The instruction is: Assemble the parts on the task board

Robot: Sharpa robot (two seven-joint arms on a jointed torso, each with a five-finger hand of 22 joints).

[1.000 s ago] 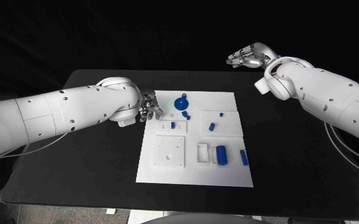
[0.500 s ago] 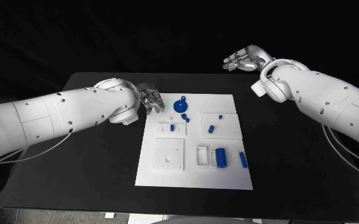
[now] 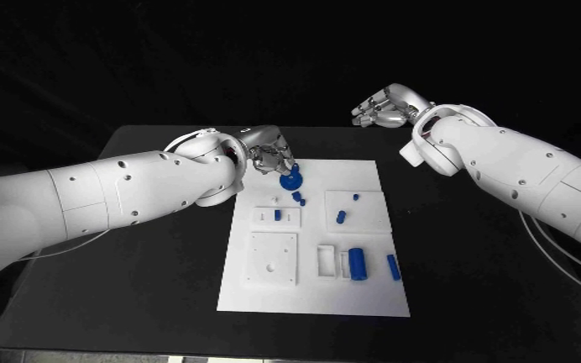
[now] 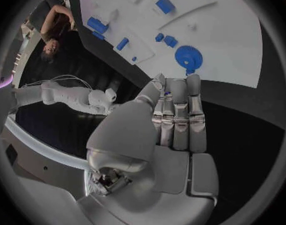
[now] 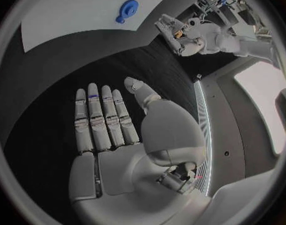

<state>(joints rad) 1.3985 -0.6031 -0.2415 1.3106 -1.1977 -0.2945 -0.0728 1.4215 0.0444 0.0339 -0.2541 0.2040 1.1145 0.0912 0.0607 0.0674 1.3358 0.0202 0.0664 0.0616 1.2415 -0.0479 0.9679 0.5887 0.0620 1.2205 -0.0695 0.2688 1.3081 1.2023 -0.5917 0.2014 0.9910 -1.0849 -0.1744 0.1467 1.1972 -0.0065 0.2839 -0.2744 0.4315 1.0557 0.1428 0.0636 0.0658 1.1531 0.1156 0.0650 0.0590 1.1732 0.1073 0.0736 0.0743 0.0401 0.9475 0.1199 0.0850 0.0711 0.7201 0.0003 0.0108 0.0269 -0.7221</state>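
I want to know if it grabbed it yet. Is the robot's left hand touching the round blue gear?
Apart. The left wrist view shows white board between the left hand's fingertips and the blue gear.

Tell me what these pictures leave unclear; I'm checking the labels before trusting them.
- Head view: the left hand covers the blue gear's far edge, so contact cannot be judged.
- Left wrist view: the fingers hide the task board's near edge.
- Head view: the small parts beside the gear are too small to identify.
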